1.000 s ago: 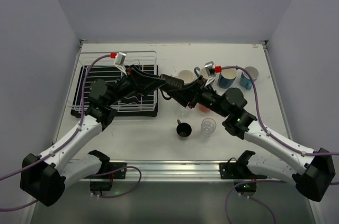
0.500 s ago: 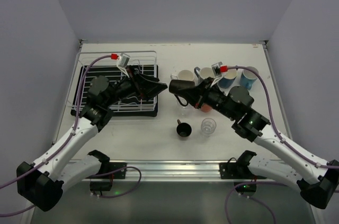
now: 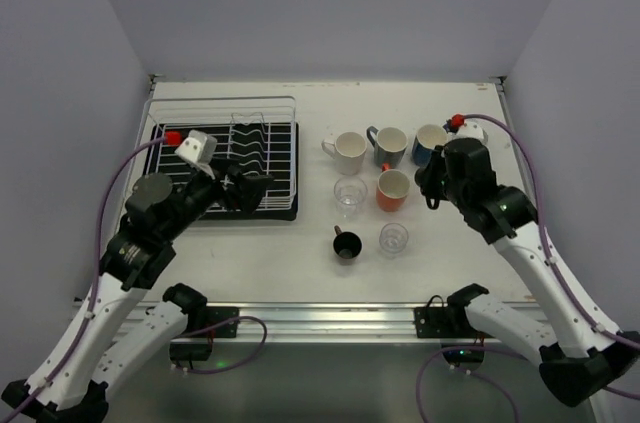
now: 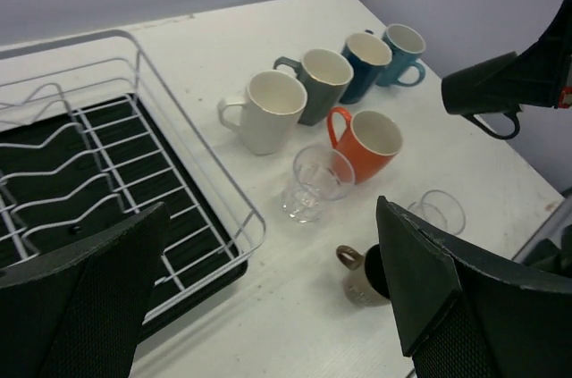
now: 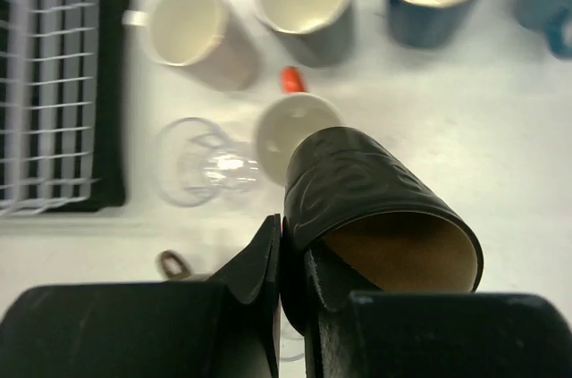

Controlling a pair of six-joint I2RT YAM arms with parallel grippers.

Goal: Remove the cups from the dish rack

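The dish rack [image 3: 262, 131] [image 4: 208, 162], white wire on a black tray, stands at the left with no cup showing in it. My left gripper [image 3: 252, 189] [image 4: 268, 298] hovers open over the rack's near right corner, holding nothing. My right gripper [image 3: 430, 186] [image 5: 290, 244] is shut on the wall of a dark brown cup [image 5: 375, 208] [image 4: 496, 88], held in the air to the right of the orange mug [image 3: 393, 190]. On the table stand a cream mug [image 3: 350, 151], grey mug [image 3: 390, 146], dark blue mug [image 3: 428, 143], light blue mug [image 4: 402, 46], two clear tumblers [image 3: 349, 195] [image 3: 394, 237] and another brown cup [image 3: 347, 244].
The mugs form a row at the back right, with the tumblers and the small brown cup in front of them. The metal rail [image 3: 320, 318] runs along the table's near edge. Walls close in the left, back and right sides.
The two grippers met mid-table over the cups. The left gripper opened and pulled back toward the rack; the right gripper shut on the dark brown cup and carried it to the right.
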